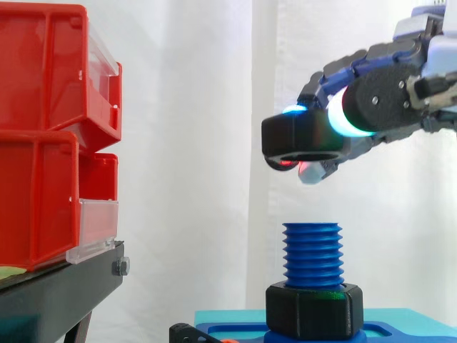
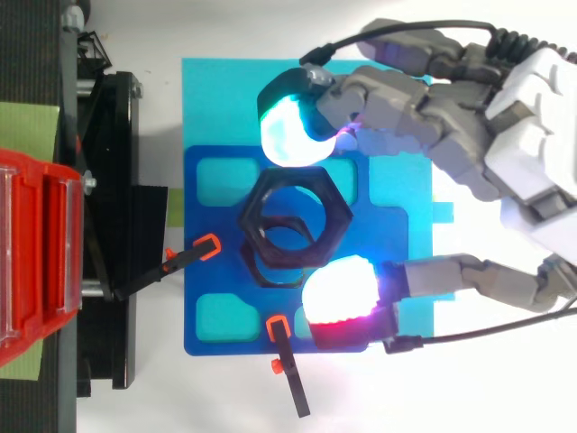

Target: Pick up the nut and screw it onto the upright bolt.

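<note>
A black hexagonal nut (image 1: pixel 305 137) (image 2: pixel 296 217) hangs in the air, level, pinched between glowing fingertips of my hand (image 1: pixel 389 96) (image 2: pixel 505 153), which reaches in from the right. A cyan-lit pad (image 2: pixel 290 133) presses one side of the nut and a white-and-red pad (image 2: pixel 341 293) the opposite side. Directly below stands the upright blue threaded bolt (image 1: pixel 312 255), with a clear gap between its top and the nut. A second black nut (image 1: pixel 313 309) sits at the bolt's foot on the blue base plate (image 2: pixel 209 307). From above, the held nut hides only part of the bolt.
Red storage bins (image 1: pixel 50 136) (image 2: pixel 36 262) are stacked on a black stand (image 1: pixel 64 289) at the left. The blue base plate rests on a cyan sheet (image 2: pixel 216 90). Two black clamps with orange tips (image 2: pixel 194 253) (image 2: pixel 284 356) lie at the plate's left and front edges.
</note>
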`<action>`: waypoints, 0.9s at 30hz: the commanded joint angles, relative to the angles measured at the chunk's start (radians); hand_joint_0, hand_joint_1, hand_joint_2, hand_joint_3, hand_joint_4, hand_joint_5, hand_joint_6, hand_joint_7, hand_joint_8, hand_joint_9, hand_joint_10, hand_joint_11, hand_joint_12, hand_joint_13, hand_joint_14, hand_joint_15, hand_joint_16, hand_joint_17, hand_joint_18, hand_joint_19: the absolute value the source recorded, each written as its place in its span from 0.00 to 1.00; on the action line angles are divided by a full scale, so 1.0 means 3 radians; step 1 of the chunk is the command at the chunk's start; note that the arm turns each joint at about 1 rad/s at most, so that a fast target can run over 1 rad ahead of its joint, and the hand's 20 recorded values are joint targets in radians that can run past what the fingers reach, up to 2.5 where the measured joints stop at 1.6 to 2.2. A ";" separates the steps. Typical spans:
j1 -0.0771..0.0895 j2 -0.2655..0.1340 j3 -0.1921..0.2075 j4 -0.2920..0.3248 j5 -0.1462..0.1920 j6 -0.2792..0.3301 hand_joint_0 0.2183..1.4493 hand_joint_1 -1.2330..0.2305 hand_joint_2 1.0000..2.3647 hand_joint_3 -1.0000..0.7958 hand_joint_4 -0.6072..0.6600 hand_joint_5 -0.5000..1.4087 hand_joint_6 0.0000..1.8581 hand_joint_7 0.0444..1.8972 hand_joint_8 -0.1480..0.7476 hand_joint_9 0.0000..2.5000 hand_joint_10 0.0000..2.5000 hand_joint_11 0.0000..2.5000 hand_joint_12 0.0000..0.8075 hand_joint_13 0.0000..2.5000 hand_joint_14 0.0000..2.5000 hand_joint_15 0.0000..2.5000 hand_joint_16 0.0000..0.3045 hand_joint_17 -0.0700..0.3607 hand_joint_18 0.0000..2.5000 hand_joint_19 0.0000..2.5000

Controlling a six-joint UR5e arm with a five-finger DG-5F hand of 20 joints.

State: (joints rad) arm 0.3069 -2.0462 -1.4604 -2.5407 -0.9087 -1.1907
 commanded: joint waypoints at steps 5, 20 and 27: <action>-0.0047 -0.0108 0.0005 0.0150 -0.0075 -0.0004 0.28 0.37 0.00 0.28 0.72 0.18 0.27 0.53 0.53 0.34 0.00 0.11 0.35 0.31 0.00 0.02 0.08 0.30 0.18 0.00; -0.0021 -0.0134 0.0005 0.0119 -0.0136 0.0001 0.28 0.37 0.00 0.28 0.72 0.18 0.27 0.53 0.53 0.34 0.00 0.11 0.35 0.31 0.00 0.02 0.09 0.30 0.18 0.00; 0.0005 -0.0128 0.0005 0.0047 -0.0136 0.0042 0.28 0.37 0.00 0.28 0.72 0.18 0.27 0.53 0.54 0.34 0.00 0.11 0.35 0.31 0.00 0.02 0.09 0.30 0.19 0.00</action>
State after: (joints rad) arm 0.3043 -2.0852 -1.4588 -2.5202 -0.9492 -1.1846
